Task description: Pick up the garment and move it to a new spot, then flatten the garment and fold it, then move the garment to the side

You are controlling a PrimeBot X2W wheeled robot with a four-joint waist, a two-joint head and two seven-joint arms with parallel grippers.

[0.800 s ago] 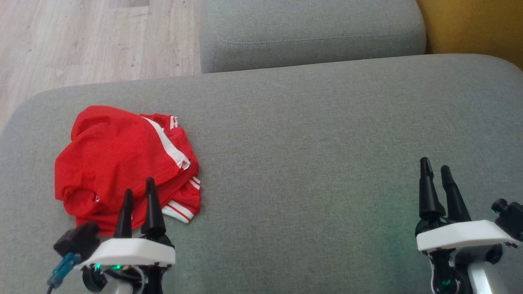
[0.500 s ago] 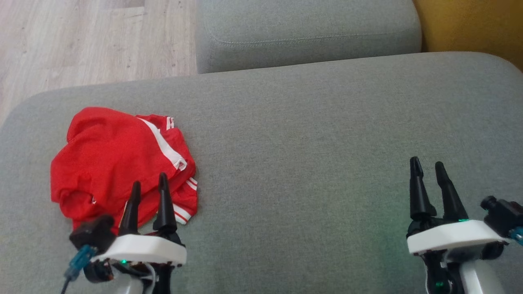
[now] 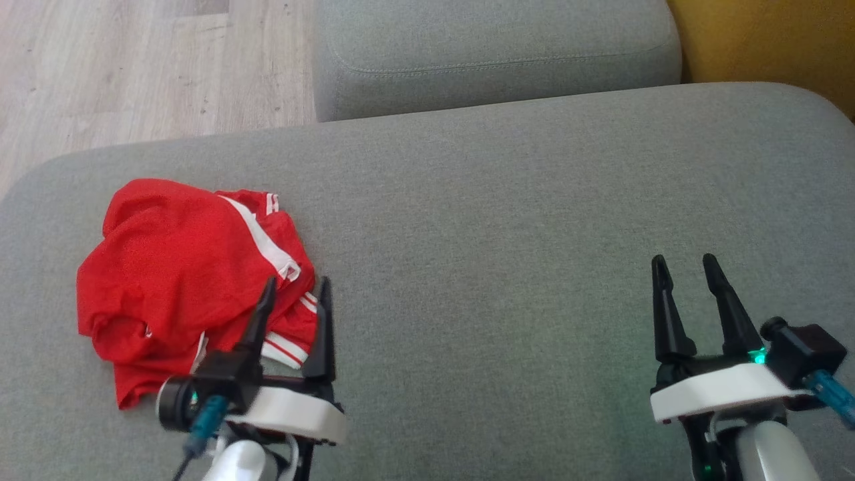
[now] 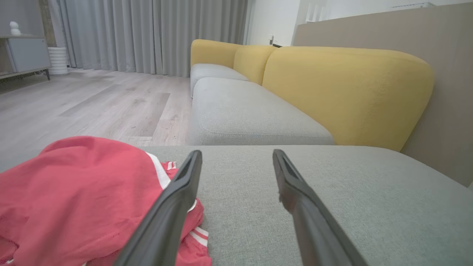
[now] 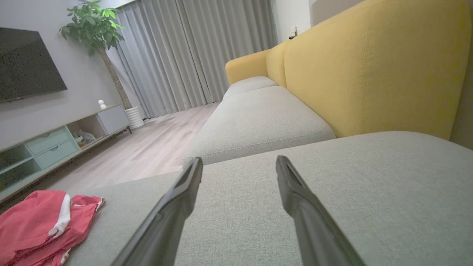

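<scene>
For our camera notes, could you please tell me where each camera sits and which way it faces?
Head view: on the head, looking down at the grey seat cushion and red garment; left gripper and right gripper show, both open.
Left wrist view: on the left wrist, looking along the cushion toward the yellow backrest; its fingers show, garment at lower left.
Right wrist view: on the right wrist, facing likewise; its fingers show above the cushion.
Shared: all three show the garment.

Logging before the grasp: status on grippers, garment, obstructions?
Left gripper open, poised at the right edge of the crumpled red white-striped garment. Right gripper open over the grey fabric sofa cushion. Garment not gripped. Nothing in the way.
</scene>
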